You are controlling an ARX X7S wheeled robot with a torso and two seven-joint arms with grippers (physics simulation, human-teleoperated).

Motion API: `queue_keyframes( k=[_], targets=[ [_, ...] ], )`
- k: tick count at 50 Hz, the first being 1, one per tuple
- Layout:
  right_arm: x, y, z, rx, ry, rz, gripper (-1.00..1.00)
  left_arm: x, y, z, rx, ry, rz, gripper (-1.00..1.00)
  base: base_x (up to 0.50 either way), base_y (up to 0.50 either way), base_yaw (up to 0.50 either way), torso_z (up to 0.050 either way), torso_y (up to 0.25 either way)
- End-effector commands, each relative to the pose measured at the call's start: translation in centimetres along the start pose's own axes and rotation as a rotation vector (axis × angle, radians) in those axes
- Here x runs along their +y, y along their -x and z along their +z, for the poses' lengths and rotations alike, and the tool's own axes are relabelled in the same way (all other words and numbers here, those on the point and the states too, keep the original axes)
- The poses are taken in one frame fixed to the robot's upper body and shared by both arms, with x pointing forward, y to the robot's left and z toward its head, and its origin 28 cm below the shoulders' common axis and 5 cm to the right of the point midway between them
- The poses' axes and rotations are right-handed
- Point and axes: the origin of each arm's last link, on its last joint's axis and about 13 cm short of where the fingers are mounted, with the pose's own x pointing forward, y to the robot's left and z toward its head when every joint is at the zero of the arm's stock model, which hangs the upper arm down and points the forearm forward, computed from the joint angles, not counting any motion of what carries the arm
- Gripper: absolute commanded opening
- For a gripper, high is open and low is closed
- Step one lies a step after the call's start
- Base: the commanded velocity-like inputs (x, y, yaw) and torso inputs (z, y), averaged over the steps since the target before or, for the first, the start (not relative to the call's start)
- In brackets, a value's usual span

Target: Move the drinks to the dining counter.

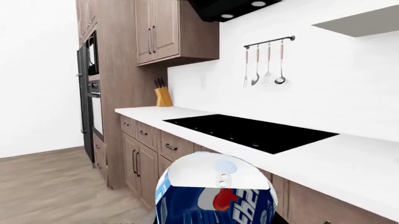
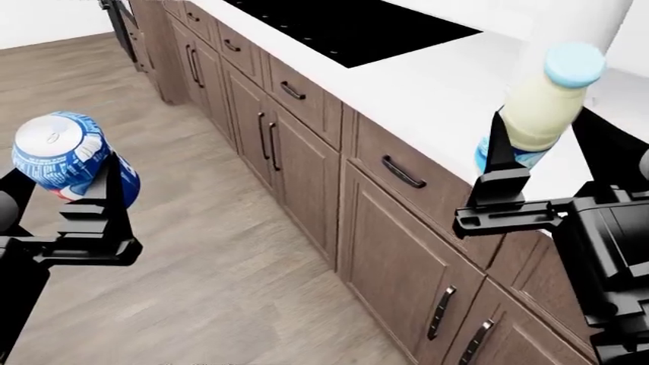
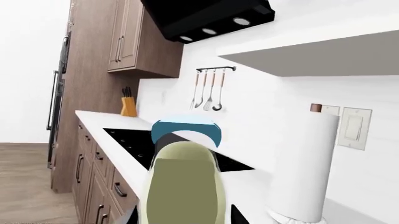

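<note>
both drinks are picked up: left claw [image 2: 87, 205] pinching the can [image 2: 63, 156] at frame left, right claw [image 2: 507, 179] pinching the bottle [image 2: 542, 99] at right; the dining surface isn't in sight, so carrying and setting down remain.

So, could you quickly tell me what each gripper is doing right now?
Left gripper: closed on the soda can, held over the floor.
Right gripper: closed on the cream bottle, by the cooktop counter.
</note>
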Motion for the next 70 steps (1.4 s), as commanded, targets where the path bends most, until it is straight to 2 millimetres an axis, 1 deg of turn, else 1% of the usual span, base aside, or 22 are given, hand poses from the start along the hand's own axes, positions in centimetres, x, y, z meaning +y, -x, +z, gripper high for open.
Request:
queue_keyframes(
  k=[1,17,65,70],
  targets=[
    [-0.2,-0.12,0.25,-0.029,0.012,-0.015,-1.0,-0.03,-0.02,-0.01,-0.004,0.006,-0.001,-1.0,0.05,0.08,0.5,0.0,0.0],
    [-0.06,-0.44,0.37,-0.031,0.016,-0.004,-1.0,-0.09,-0.22,0.02,-0.005,0.003,-0.008,-1.0,0.05,0.09,0.5,0.001,0.001],
    [-0.16,-0.19,0.24,-0.03,0.021,-0.001,-1.0,-0.11,-0.12,-0.07,0.0,0.002,-0.01,-1.0,0.03,0.09,0.5,0.0,0.001],
    [-0.08,-0.34,0.29,-0.03,0.021,0.005,-1.0,-0.16,-0.34,-0.1,0.003,0.001,-0.017,-1.0,0.02,0.1,0.5,0.0,0.002]
  ],
)
